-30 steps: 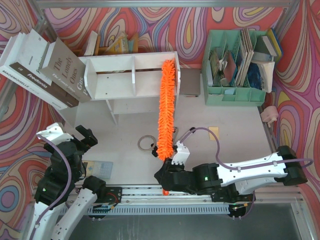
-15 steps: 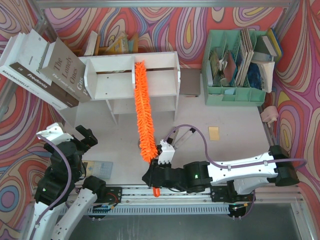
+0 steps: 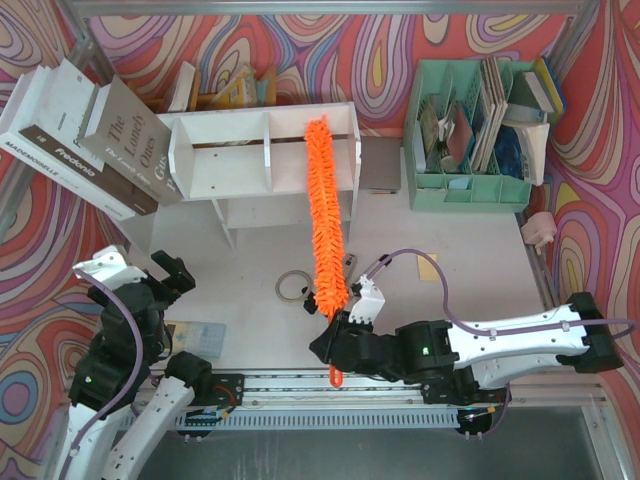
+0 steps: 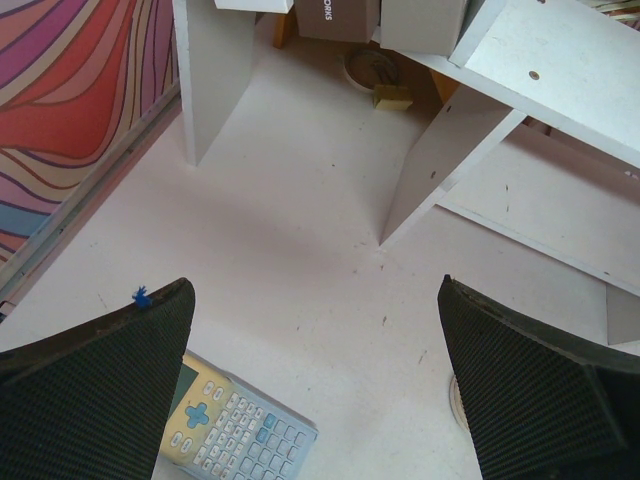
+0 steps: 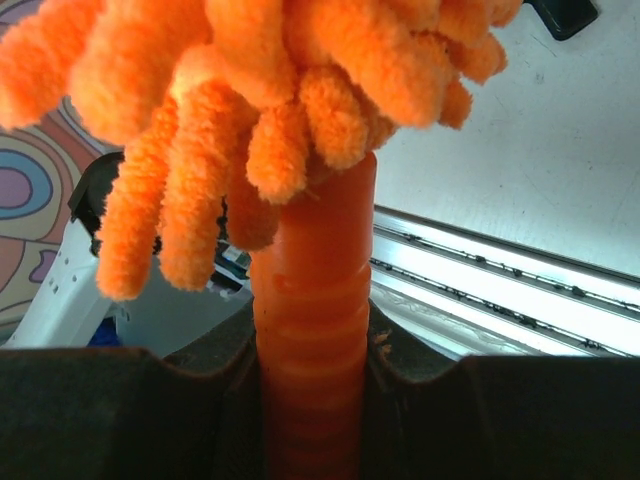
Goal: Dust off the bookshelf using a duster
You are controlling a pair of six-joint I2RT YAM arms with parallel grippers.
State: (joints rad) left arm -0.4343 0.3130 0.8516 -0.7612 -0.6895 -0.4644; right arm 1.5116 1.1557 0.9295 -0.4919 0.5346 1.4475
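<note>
Orange duster [image 3: 322,215], handle clamped in right fingers [image 5: 120,420], tip rested on white bookshelf [image 3: 215,128], right bay; left fingers [image 4: 90,400] spread, empty. Dusting judged underway; left bay apparently outstanding.

The duster [image 3: 322,215] has swung its tip back rightward, from the bookshelf's [image 3: 230,160] middle to its right half.

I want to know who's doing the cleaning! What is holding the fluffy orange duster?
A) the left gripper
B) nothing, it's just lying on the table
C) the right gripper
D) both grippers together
C: the right gripper is shut on the handle of the duster, while the left gripper hangs open and empty off to the side.
</note>
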